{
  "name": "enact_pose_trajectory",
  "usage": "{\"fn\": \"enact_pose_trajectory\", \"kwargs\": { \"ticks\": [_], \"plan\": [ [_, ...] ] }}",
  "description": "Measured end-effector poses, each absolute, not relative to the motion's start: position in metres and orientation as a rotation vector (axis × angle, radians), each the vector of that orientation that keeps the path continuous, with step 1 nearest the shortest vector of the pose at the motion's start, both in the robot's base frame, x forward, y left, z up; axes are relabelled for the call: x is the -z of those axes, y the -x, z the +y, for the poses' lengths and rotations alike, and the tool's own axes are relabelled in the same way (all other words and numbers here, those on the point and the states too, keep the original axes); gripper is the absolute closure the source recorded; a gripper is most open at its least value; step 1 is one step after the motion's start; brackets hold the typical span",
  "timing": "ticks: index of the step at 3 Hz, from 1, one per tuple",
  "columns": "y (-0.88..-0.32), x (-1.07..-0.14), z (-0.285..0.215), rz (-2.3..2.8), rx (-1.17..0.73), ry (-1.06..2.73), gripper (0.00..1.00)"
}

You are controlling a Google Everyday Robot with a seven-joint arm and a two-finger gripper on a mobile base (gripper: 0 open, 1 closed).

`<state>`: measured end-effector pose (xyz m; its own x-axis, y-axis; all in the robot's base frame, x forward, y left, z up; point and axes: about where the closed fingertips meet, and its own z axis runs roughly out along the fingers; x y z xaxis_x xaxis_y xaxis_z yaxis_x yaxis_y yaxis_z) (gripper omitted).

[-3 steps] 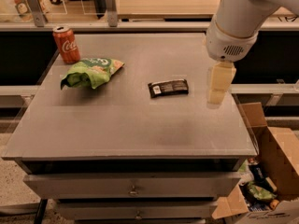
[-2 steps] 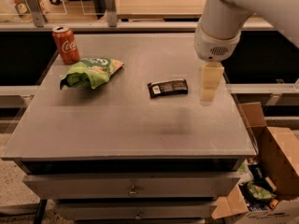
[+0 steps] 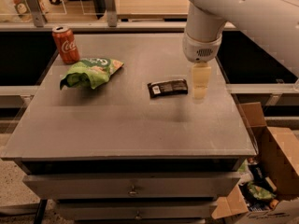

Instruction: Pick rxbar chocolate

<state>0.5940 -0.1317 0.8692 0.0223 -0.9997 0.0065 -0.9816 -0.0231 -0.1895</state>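
The rxbar chocolate [image 3: 167, 87] is a small flat black bar with a white label patch. It lies flat near the middle of the grey table [image 3: 126, 125], a little right of centre. My gripper [image 3: 200, 91] hangs from the white arm just to the right of the bar, a short way above the table. Its pale fingers point down. It holds nothing that I can see.
A green snack bag [image 3: 88, 72] lies at the left of the table. A red soda can [image 3: 65, 44] stands behind it at the back left corner. An open cardboard box [image 3: 266, 171] with items sits on the floor at the right. Drawers are below the tabletop.
My arm and gripper have moved left, from near the table's right side to just beside the bar's right end. The bar, bag and can have not moved.
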Motion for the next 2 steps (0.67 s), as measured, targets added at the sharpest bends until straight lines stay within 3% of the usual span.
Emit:
{"fn": "enact_pose_trajectory", "kwargs": {
  "ticks": [2],
  "plan": [
    [-0.598,-0.839,-0.118,2.079,0.116,2.21,0.0]
  ]
}}
